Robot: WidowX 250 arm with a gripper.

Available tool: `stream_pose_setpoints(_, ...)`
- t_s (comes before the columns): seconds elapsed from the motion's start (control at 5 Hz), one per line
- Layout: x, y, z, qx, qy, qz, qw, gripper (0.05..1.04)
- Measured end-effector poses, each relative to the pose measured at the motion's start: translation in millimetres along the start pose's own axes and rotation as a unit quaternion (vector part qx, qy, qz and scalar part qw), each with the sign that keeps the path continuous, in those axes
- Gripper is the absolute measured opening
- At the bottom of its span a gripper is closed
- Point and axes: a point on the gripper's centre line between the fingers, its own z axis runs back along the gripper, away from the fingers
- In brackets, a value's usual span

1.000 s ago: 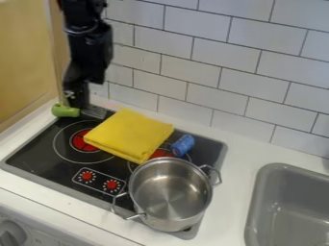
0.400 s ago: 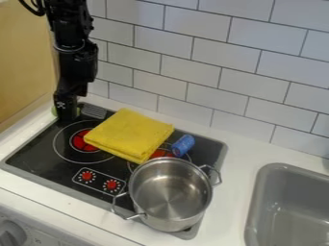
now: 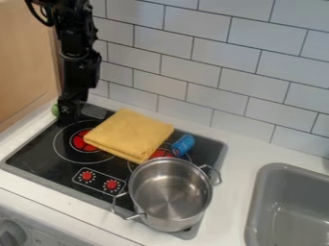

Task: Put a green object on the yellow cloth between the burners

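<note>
At the stove's back left corner hangs the black gripper (image 3: pixel 69 115), low over the surface and in front of the green object (image 3: pixel 55 110). Only a sliver of that object shows at the gripper's left side; the rest is hidden behind it. Whether the two touch, I cannot tell. The folded yellow cloth (image 3: pixel 128 135) lies to the right of the gripper, between the red burners (image 3: pixel 82 140) and partly over the right one.
A steel pot (image 3: pixel 170 194) stands at the stove's front right, with a blue can-like object (image 3: pixel 183 145) behind it. A grey slotted piece (image 3: pixel 94 111) lies right of the gripper. The grey sink (image 3: pixel 289 206) is at far right, the tiled wall behind.
The gripper came down and slightly left, now covering most of the green object. Since the middle frame it has shifted a little to the right. Cloth, pot and blue object stayed put.
</note>
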Motion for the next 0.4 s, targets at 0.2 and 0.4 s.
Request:
stream_pose_setpoints(0.2, -0.8, 8.1, -7.1, -0.004, 0.006, 0.001, 1.0, 0.998)
stream_pose_setpoints(0.4, -5.4, 14.9, -9.2, -0.004, 0.012, 0.004, 0.9999, 0.938)
